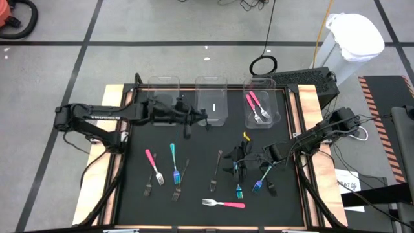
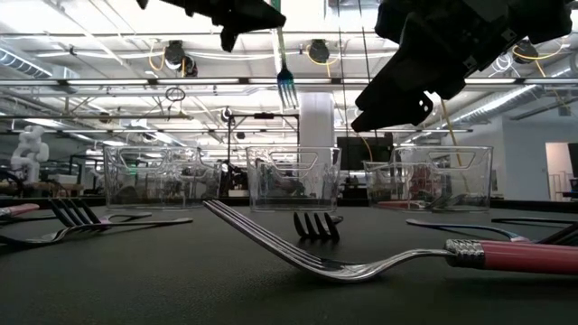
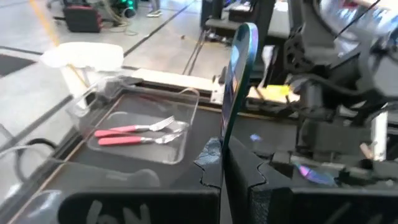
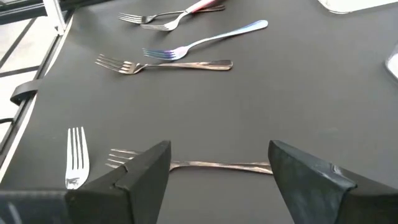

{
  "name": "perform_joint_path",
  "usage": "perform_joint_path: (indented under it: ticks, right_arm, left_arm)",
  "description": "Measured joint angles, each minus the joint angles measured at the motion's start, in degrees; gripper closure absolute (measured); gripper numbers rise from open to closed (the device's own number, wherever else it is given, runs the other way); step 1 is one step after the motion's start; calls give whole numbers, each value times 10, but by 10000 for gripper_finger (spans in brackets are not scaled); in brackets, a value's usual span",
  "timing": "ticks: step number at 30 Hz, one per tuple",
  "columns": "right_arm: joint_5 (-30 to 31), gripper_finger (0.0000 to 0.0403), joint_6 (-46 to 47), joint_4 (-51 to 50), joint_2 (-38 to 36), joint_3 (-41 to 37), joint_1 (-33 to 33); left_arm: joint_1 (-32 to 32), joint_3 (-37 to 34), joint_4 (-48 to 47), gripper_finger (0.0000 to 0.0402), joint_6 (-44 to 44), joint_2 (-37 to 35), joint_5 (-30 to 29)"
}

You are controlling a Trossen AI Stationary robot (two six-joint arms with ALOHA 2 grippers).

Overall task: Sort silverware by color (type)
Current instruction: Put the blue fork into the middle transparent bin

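Above the back of the desk (image 1: 129,194), by the middle clear bin (image 1: 211,103), the left gripper (image 1: 187,123) hangs with its fingers (image 3: 249,177) clamped on a teal-handled fork (image 3: 235,81), which dangles tines down in the low view. Toward the desk's right edge, the right gripper (image 1: 240,162) hovers well above the mat with its fingers (image 4: 146,171) spread wide and empty, a dark fork (image 4: 205,165) lying flat beyond them. Two pink-handled forks (image 1: 255,107) lie in the right bin (image 1: 262,120) at the back. Near the left edge a pink fork (image 1: 154,165), a teal fork (image 1: 174,162) and two dark ones lie on the mat. Another pink fork (image 1: 223,204) rests along the front edge. More teal forks (image 1: 260,180) lie beside the right gripper.
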Motion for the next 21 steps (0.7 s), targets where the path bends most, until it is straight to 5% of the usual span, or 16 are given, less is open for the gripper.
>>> perform_joint_path:
  ticks: [12,21]
  right_arm:
    - [0,135,-2,0,0,0,0]
    - [0,135,-6,0,0,0,0]
  left_arm:
    - [132,0,49,401,-41,55,166]
    - [221,0,58,401,-68,109,212]
